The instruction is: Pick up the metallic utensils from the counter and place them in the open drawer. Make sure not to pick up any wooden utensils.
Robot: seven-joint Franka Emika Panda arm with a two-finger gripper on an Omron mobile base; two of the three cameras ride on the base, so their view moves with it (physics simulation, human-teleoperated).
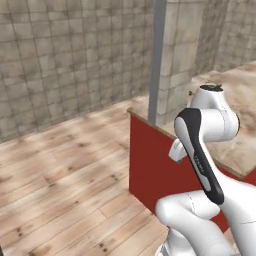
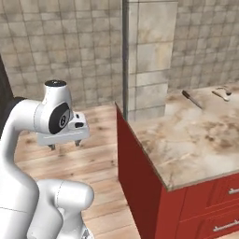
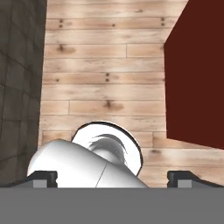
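The kitchen knife (image 2: 192,99), silver blade w/ dark handle, lies near the far edge of the counter (image 2: 186,140), up and well off to the right of the hand as the right base view shows it; farther right, by the same far edge, sit a couple of small spoon-like utensils (image 2: 221,93), too small to tell metal from wood at this range. The beige veined top on its red base carries them flat and loose, apparently laid out as the pick-up set, w/ nothing yet lifted. On the red front below the counter's near right corner are drawer fronts (image 2: 228,210) w/ silver bar handles; which one is the open drawer can't be told from here. The gripper (image 2: 64,144) hangs over the wooden floor (image 3: 105,87), well apart from the counter's left side, jaws spread wide and holding nothing, fingertips (image 3: 43,177) pointing down at the planks w/ the dark red cabinet side (image 3: 197,74) to the hand's right. That reads as a parked, ready pose, so the task looks barely begun: the arm likely needs to swing up and over the slab toward the knife first. A grey post (image 2: 125,56) and tiled pillar stand at the counter's back corner. No brand, label or legible writing shows anywhere except the small brand lettering on the arm's black panel.
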